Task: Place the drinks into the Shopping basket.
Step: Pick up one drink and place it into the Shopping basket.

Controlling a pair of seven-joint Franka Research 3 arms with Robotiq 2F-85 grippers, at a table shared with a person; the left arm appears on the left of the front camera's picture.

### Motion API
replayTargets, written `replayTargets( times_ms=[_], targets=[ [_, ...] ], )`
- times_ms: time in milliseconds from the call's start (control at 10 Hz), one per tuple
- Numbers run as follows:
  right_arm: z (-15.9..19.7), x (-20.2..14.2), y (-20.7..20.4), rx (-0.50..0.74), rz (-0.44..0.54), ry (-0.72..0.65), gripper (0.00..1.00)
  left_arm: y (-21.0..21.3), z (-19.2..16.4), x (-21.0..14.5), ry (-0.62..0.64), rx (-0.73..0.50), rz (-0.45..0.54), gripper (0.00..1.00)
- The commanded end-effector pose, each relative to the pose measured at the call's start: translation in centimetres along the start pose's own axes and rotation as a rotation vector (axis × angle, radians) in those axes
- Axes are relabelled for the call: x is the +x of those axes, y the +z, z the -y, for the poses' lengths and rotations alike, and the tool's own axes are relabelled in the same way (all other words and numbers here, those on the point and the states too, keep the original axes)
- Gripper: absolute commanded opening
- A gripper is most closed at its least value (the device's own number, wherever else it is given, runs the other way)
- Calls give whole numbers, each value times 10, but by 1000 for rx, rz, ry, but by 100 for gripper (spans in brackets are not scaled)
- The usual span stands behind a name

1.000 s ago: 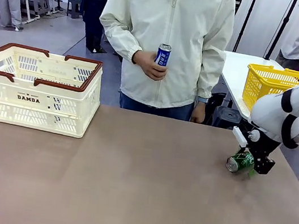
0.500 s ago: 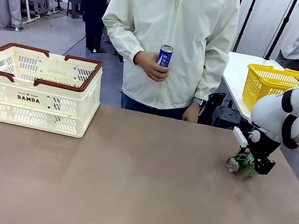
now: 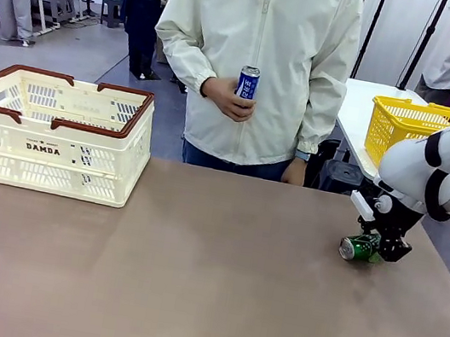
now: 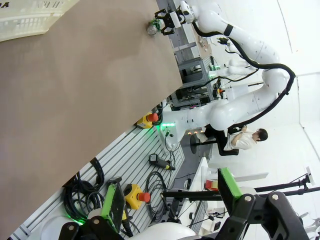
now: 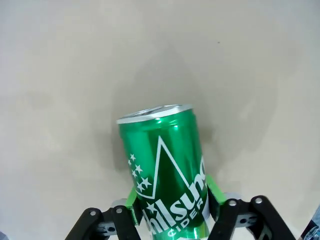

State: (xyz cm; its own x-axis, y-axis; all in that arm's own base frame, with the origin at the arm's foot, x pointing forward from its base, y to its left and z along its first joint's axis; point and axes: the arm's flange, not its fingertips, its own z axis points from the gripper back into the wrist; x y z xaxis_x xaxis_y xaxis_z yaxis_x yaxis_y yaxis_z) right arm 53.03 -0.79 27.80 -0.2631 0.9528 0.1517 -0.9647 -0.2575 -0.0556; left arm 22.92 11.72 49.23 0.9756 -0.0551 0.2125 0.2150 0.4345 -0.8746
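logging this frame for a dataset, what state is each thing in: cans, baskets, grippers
green can: on its side, gripped by the right gripper
blue can: upright in the person's hand, off the table
Shopping basket: standing on the table, handles folded down
yellow basket: upright on the white side table
right gripper: shut on the green can
left gripper: open, holding nothing

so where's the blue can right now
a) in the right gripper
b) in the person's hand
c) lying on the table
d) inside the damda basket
b: the blue can is held upright in the person's hand at chest height, while the right gripper is closed on a green can down at the table.
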Motion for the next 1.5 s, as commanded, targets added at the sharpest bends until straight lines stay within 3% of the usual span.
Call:
replayTargets(
  times_ms=[0, 200, 400, 700, 900, 1000, 1100, 1300, 1400],
  targets=[
    [3, -5, 1, 16, -11, 32, 0, -1, 1, 0, -18, -21, 9, 100],
    [3, -3, 11, 14, -21, -62, 0, -1, 1, 0, -18, -21, 9, 100],
    [-20, 11, 68, 44, -33, -212, 0, -1, 1, 0, -18, -21, 9, 100],
    [-106, 60, 150, 118, -60, -429, 0, -1, 1, 0, -18, -21, 9, 100],
    [-156, 89, 156, 44, -96, -455, 0, -1, 1, 0, -18, -21, 9, 100],
    [-164, 90, 150, 42, -134, -477, 0, -1, 1, 0, -18, -21, 9, 100],
    [-138, 73, 157, 90, -57, -441, 0, -1, 1, 0, -18, -21, 9, 100],
    [-138, 73, 157, 90, -57, -441, 0, -1, 1, 0, -18, -21, 9, 100],
    [-160, 85, 152, 81, -60, -444, 0, -1, 1, 0, -18, -21, 9, 100]
  ],
)
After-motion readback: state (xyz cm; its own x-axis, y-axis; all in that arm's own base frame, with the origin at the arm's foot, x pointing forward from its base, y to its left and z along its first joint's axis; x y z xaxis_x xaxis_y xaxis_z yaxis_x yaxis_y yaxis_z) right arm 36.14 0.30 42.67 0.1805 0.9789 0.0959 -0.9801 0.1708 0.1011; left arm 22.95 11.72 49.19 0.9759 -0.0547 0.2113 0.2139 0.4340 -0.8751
